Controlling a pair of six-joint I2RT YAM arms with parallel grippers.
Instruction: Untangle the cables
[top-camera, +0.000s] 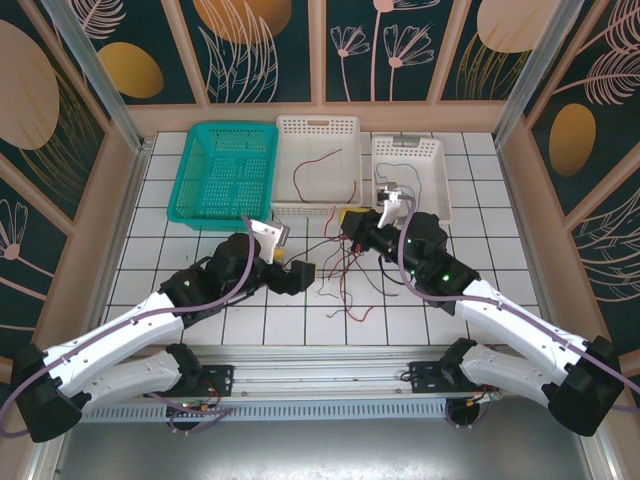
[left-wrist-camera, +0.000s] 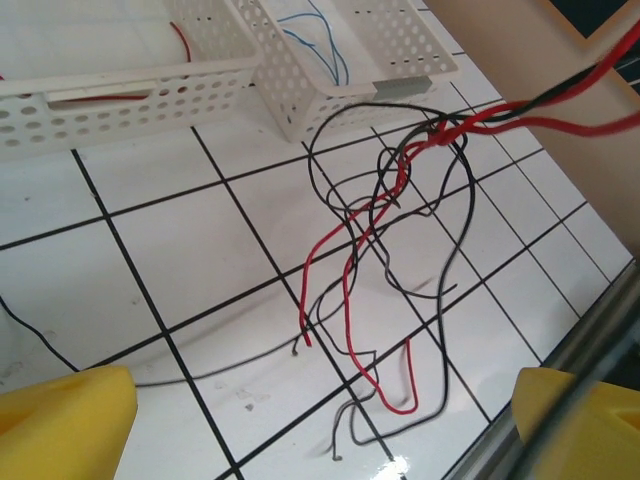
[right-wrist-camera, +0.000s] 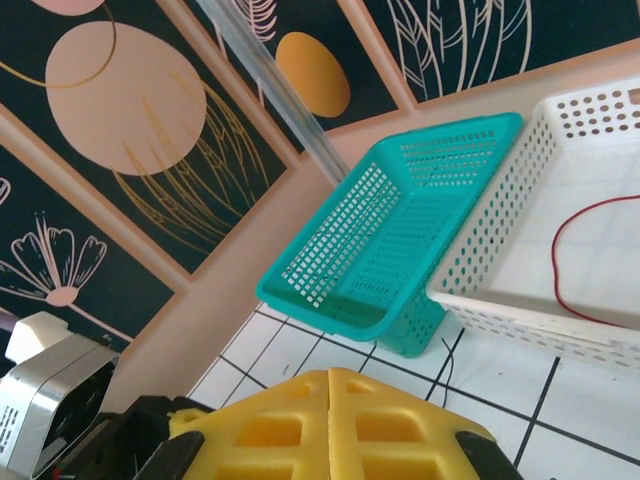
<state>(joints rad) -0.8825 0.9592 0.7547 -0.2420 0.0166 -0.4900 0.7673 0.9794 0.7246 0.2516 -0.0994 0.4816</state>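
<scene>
L fingers (left-wrist-camera: 62, 420): wide apart, nothing betw. them, well above the counter (top-camera: 160, 235), facing the cables (left-wrist-camera: 437, 132). R fingers (right-wrist-camera: 290, 430): pressed together. R wrist view shows no strand at the seam, but in L wrist view a red/blk bunch rises taut off the tiles toward the R arm, so judged clamped on top of that bunch. Cables: red + blk strands, crossed and looped, abt mid-counter betw. the two arms, just in front of the baskets. Lower ends trail on the tiles; one grey-blk strand runs off alone. Sorted: 1 red wire (top-camera: 322, 163) in mid white basket (top-camera: 310, 211); blue wires (left-wrist-camera: 322, 40) in R white basket (top-camera: 442, 190). Teal basket (top-camera: 190, 195) stands beside these. Assessment: part done. Blue and one red are out. The red/blk knot is not yet separated, several strands left, no blk binned. Est. under halfway.
</scene>
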